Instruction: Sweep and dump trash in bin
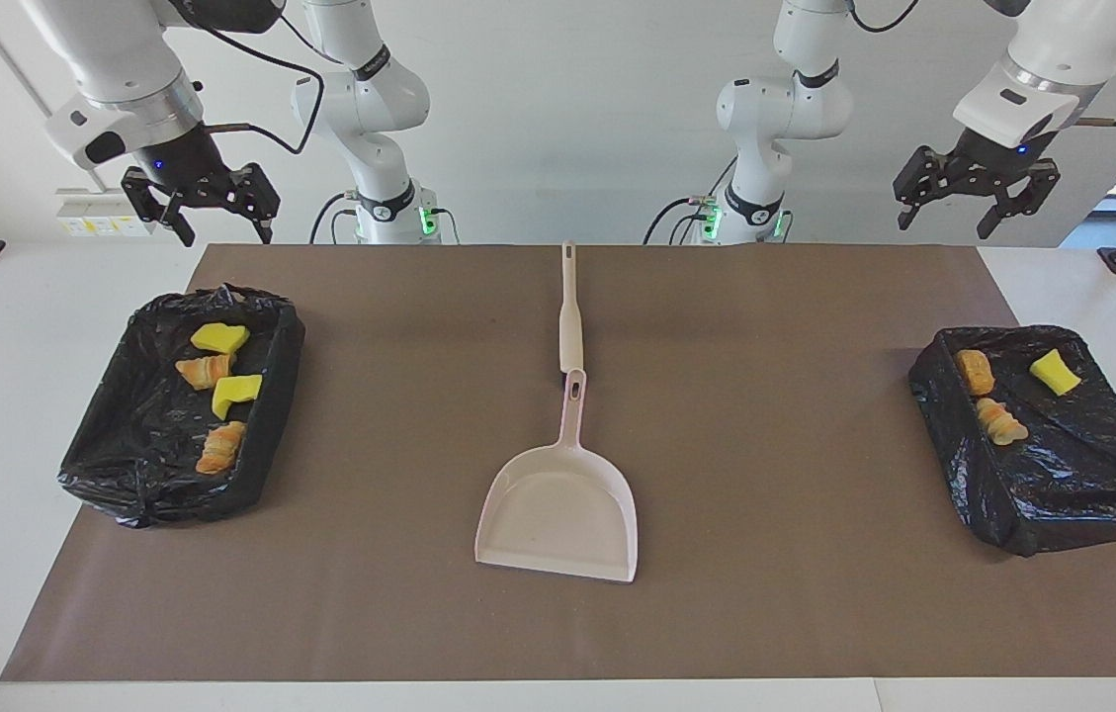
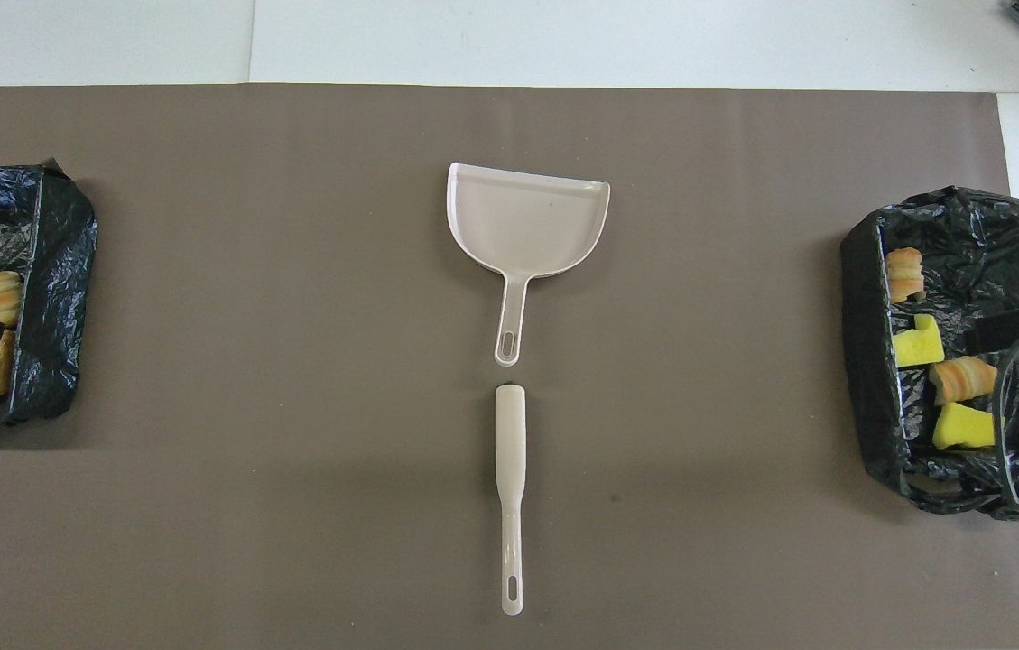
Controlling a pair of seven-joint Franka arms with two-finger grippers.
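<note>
Trash all binned already: four scraps [image 1: 217, 392] in the bag-lined bin [image 1: 113, 465] toward the right arm's end of the table, three scraps [image 1: 1006, 394] in the matching bin [image 1: 1091, 494] toward the left arm's end. None loose on the brown mat [image 1: 815, 593]. Pale pink dustpan [image 1: 560, 509] flat at mid-table, empty, mouth pointing away from the robots. Brush [image 1: 569, 307] lying in line with its handle, nearer the robots, just apart. Right gripper [image 1: 205, 203] up above its bin's near edge, fingers spread, nothing held. Left gripper [image 1: 973, 193] likewise over its own bin, spread and empty. Sweeping and dumping looks finished; tools parked. Next move, if any: little more than arms waiting clear.
</note>
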